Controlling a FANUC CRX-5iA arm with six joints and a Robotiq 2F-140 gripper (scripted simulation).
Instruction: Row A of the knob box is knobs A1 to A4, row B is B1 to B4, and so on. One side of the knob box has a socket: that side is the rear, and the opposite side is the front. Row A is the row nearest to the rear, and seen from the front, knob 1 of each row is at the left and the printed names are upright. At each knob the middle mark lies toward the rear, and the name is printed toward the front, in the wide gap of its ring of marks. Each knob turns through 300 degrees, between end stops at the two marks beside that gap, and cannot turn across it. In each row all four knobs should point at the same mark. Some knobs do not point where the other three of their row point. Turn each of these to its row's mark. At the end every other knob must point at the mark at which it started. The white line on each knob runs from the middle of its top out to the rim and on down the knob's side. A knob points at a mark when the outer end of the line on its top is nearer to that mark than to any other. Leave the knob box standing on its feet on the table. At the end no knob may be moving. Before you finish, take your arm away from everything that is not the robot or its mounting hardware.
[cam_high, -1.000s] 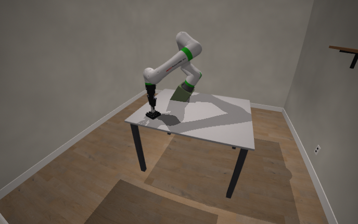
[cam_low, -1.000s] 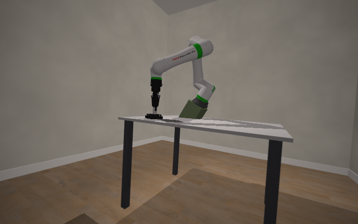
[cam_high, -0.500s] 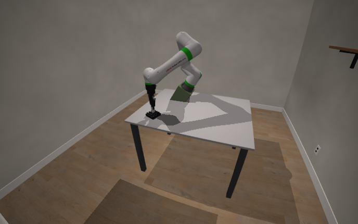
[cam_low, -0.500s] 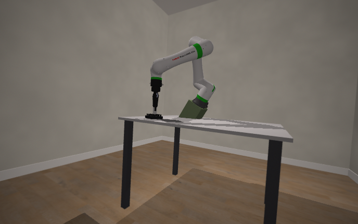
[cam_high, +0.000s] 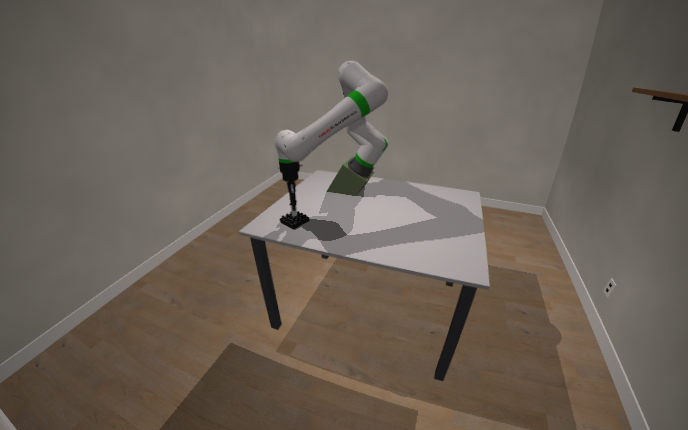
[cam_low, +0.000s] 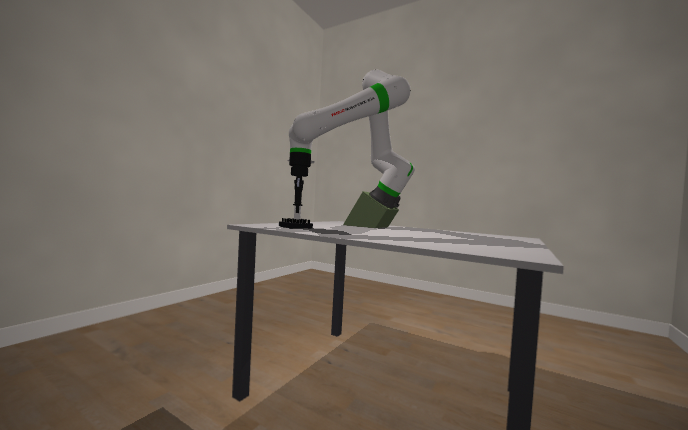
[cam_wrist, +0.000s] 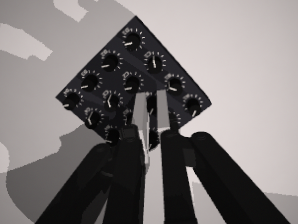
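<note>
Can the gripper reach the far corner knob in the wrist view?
Probably yes. The corner knob stands uncovered on the box, with nothing above it. But the gripper is shut on a nearer knob, so it must release and lift first.

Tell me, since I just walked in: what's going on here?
A white robot arm reaches straight down to a small black knob box near the corner of the table. Its pincer is closed on one knob in the grid; which knob is unreadable.
</note>
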